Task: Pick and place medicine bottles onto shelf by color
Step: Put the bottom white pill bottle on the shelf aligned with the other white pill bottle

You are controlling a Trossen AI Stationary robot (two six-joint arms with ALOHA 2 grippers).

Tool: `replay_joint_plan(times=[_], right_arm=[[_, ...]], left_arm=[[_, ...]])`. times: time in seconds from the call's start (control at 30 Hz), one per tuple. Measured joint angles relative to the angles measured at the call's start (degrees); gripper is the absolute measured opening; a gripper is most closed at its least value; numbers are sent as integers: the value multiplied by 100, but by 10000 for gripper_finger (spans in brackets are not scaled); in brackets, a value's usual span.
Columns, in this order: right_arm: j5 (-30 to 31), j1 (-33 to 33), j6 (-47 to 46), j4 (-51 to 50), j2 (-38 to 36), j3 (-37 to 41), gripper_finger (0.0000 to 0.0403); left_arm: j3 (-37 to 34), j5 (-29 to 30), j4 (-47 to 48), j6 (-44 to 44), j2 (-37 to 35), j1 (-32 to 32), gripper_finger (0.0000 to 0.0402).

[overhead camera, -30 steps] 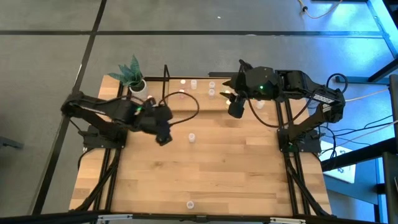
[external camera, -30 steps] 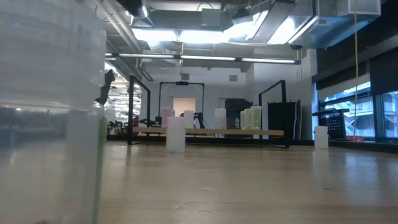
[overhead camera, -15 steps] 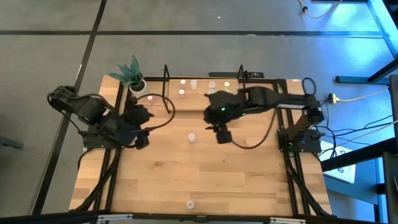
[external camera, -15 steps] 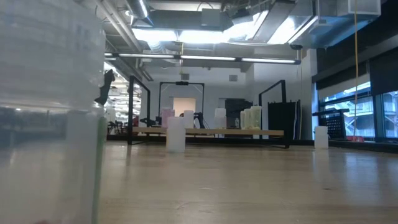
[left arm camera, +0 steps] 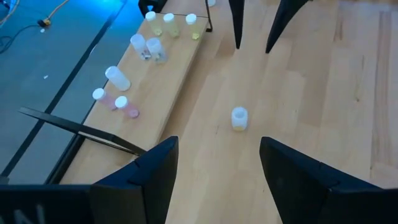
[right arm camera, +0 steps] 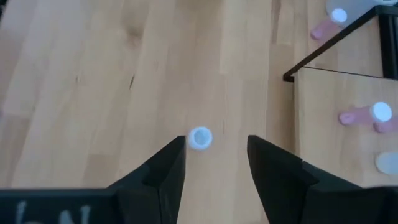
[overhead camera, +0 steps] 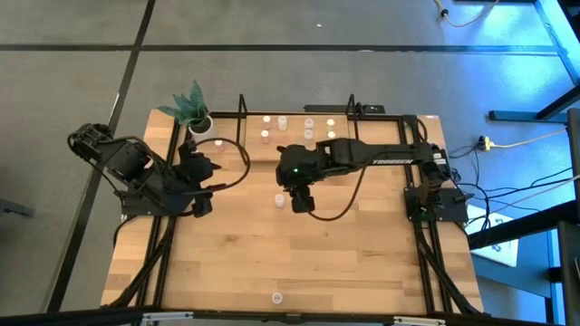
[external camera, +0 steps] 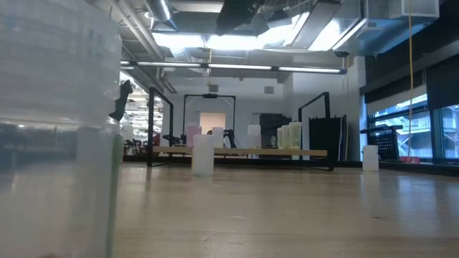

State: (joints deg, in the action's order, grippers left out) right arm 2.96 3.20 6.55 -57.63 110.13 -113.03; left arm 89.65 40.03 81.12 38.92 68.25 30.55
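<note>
High view puts my right gripper (overhead camera: 300,201) out over the middle of the table (overhead camera: 362,263), just beside a lone bottle (overhead camera: 280,200) that stands upright on the bare wood, well in front of the shelf (overhead camera: 299,145). My right wrist view shows that same bottle (right arm camera: 199,138) just ahead of my spread right fingers (right arm camera: 166,169), not touching either one. My left gripper (overhead camera: 201,203) waits on the other side of the bottle, well apart from it, jaws spread wide; past my left fingers (left arm camera: 152,171) I see the bottle (left arm camera: 239,118) alone on the table. Other bottles (overhead camera: 308,122) stand in small groups on the shelf. One more bottle (overhead camera: 275,296) stands far from the shelf, by the table's front edge. A potted plant (overhead camera: 194,110) sits beside the shelf's end nearest my left arm.
</note>
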Motion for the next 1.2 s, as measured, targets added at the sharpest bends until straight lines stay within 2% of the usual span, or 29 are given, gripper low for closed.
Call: replay_joint_plan(times=[0.23,0.33,0.47,0.7,0.83,1.2], right_arm=[[191,-5,402,299,158,2,188],[112,-20,998,227,183,4,192],[-138,-20,1204,271,183,4,191],[-142,-20,1281,265,183,4,144],[-114,-20,1178,269,193,4,137],[-109,-4,1402,258,445,4,190]], left_arm=[[0,0,1,38,0,-2,220],[0,-2,9,128,2,-2,220],[0,-2,26,146,2,-4,220],[0,-4,28,146,2,-4,220],[0,-7,28,146,2,-4,220],[0,-7,28,146,2,-4,220]])
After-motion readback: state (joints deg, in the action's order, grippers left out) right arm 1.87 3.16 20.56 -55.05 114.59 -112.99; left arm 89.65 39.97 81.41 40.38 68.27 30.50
